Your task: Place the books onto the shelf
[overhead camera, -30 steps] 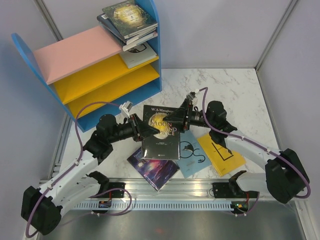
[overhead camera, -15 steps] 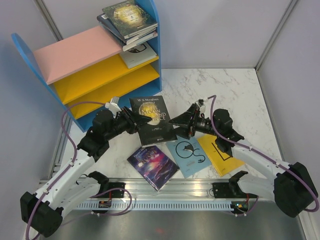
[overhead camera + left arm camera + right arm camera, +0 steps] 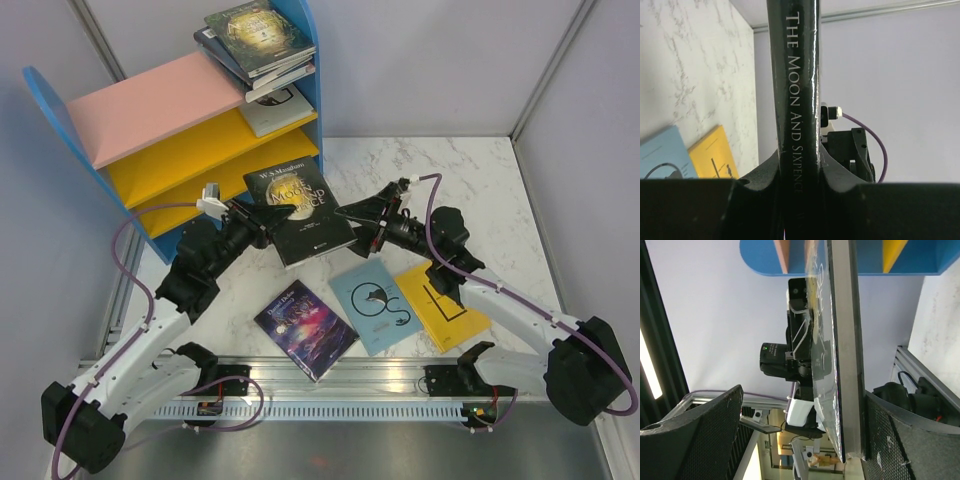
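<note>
My left gripper (image 3: 262,218) is shut on the spine of a black book with gold lettering (image 3: 300,212), holding it off the table in front of the shelf (image 3: 150,105). In the left wrist view the spine (image 3: 795,100) stands upright, pinched in the left gripper (image 3: 799,175). My right gripper (image 3: 352,224) is open at the book's right edge. In the right wrist view the book's page edge (image 3: 842,350) runs between the wide fingers (image 3: 700,435), close to the right-hand one. I cannot tell whether they touch. Several books (image 3: 255,45) are stacked on the shelf's top right.
A purple book (image 3: 305,328), a pale blue book (image 3: 376,305) and a yellow book (image 3: 440,305) lie flat on the marble table near the front rail. A pale book (image 3: 278,110) sits on the upper yellow board. Grey walls close in the back and right.
The left gripper has carried the black book up and left, toward the shelf. The right gripper has risen and is now at the book's right edge.
</note>
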`<act>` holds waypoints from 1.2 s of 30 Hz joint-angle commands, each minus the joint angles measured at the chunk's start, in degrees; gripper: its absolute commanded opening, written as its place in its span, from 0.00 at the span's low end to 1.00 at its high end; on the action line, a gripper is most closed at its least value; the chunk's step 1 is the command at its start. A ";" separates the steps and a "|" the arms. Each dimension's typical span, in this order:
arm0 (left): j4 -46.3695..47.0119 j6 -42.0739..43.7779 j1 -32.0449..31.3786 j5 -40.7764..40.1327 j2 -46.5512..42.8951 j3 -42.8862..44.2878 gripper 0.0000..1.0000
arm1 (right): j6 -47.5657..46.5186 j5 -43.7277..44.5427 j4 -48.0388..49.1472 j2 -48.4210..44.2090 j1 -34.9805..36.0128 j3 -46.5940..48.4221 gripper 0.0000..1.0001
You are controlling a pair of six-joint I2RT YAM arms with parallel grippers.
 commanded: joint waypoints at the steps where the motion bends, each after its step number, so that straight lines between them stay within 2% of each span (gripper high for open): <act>1: 8.71 -1.13 0.22 -6.62 0.83 0.18 0.02 | 1.97 -0.08 5.49 -0.43 1.98 5.05 0.91; 10: 9.07 0.36 0.22 -8.03 1.36 -0.33 0.02 | 3.81 4.05 7.49 -1.13 3.04 5.13 0.88; 12: 9.06 0.89 0.13 -7.77 1.36 -0.77 0.02 | 4.25 5.11 8.10 -0.78 3.04 6.10 0.85; 16: 8.98 0.80 0.04 -7.59 1.02 -2.09 0.02 | 4.26 6.34 8.81 0.97 3.48 8.73 0.69; 17: 8.98 0.80 0.04 -7.76 1.01 -2.27 0.02 | 4.17 6.69 8.72 1.32 3.74 9.00 0.58; 19: 8.80 0.54 -0.31 -8.20 0.93 -2.80 0.02 | 3.90 7.57 8.81 2.11 4.09 10.23 0.45; 22: 8.19 0.10 -0.84 -8.29 0.92 -2.97 0.04 | 2.94 8.98 8.46 3.08 4.71 11.72 0.36; 23: 8.10 0.01 -1.10 -8.29 1.01 -2.97 0.08 | 2.67 9.16 8.11 3.35 4.89 12.25 0.29; 27: 7.92 -0.95 -1.45 -8.12 1.71 -2.71 0.11 | -0.74 10.03 3.99 4.66 5.33 15.32 0.08; 28: 7.75 -1.04 -1.45 -7.42 1.80 -2.62 0.14 | -1.28 10.47 3.28 4.75 5.33 15.77 0.00; 30: 7.57 -0.95 -1.45 -6.45 1.98 -2.45 0.20 | -1.72 11.26 2.31 5.10 5.33 16.30 0.00; 31: 7.14 -0.87 -1.45 -5.84 1.89 -2.36 0.32 | -1.81 11.61 2.05 5.28 5.33 16.65 0.00; 33: 4.78 -0.25 -1.37 -4.87 1.89 -0.96 0.43 | -1.81 11.62 1.96 5.81 4.98 17.17 0.00; 34: 0.84 0.45 -1.19 -3.91 1.98 0.00 0.55 | -1.72 11.53 1.96 5.98 4.97 17.26 0.00; 36: -3.40 3.25 -0.84 -1.98 2.07 2.90 0.64 | -1.46 11.27 2.22 6.60 4.71 17.79 0.00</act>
